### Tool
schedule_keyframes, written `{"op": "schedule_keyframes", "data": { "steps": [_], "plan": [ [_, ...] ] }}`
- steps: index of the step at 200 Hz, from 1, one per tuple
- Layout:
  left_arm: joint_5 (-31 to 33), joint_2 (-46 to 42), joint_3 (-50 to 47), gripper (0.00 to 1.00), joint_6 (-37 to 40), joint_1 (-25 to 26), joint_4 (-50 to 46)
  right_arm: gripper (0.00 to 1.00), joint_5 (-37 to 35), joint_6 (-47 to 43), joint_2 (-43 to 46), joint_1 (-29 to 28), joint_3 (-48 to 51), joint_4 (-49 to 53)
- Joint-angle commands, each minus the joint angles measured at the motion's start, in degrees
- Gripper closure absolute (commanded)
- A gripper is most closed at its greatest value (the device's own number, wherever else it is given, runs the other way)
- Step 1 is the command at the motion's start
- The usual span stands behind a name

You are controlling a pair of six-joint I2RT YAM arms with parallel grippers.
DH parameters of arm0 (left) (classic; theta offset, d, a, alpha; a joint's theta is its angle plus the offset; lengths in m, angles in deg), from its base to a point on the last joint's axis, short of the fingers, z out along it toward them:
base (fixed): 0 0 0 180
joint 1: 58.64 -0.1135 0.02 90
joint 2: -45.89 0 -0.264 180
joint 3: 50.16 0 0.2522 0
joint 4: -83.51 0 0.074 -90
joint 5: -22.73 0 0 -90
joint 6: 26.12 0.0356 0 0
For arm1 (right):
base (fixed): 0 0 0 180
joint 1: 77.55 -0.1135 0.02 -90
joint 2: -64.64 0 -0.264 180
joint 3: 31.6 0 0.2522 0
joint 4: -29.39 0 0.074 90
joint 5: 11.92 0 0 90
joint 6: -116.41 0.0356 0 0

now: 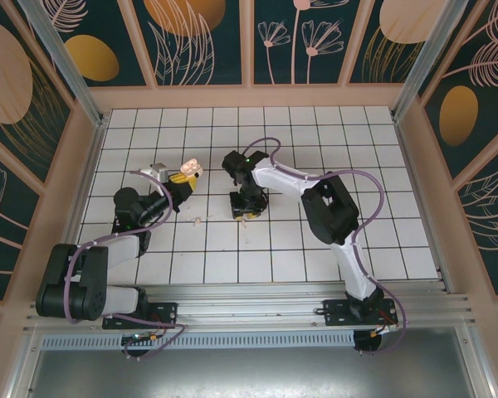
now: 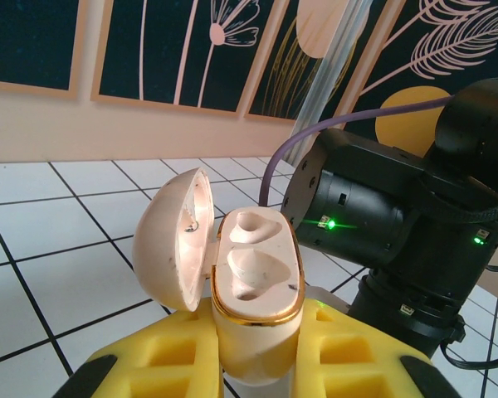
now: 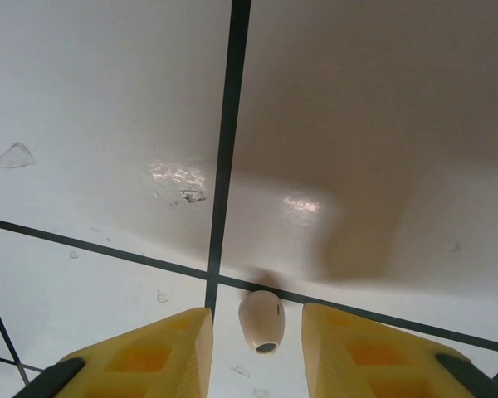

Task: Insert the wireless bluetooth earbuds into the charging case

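From above, your left gripper (image 1: 181, 178) is clamped on the open charging case (image 1: 189, 170) over the tiled table (image 1: 382, 166). Your right arm (image 1: 315, 195) bends across to centre, and the right gripper (image 1: 247, 211) points straight down at the tiles, with the walls well away.

The left wrist camera shows both sockets of the case empty. Its lid (image 2: 170, 240) is swung left, and the right arm is near.

The right wrist camera shows one earbud (image 3: 261, 322) lying on a grout line between parted yellow fingers (image 3: 149, 352), neither touching it.

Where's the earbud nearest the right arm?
In the right wrist view, the earbud lies on the white tiles between the yellow fingers of the right gripper.
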Motion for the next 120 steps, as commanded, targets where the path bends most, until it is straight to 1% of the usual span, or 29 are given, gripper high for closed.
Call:
{"op": "schedule_keyframes", "data": {
  "steps": [1, 66, 120],
  "plan": [
    [0.06, -0.67, -0.46, 0.99, -0.96, -0.56, 2.13, 0.67, -0.15, -0.92, -1.52, -0.59, -1.74, 1.52],
    [0.05, -0.59, -0.4, 0.98, -0.91, -0.56, 1.96, 0.68, -0.14, -1.01, -2.22, -0.76, -1.08, 1.69],
    [0.01, -0.62, -0.26, 0.99, -0.94, -0.56, 1.69, 0.72, -0.76, -0.97, -3.02, -1.13, -0.46, 1.78]
  ]
}}
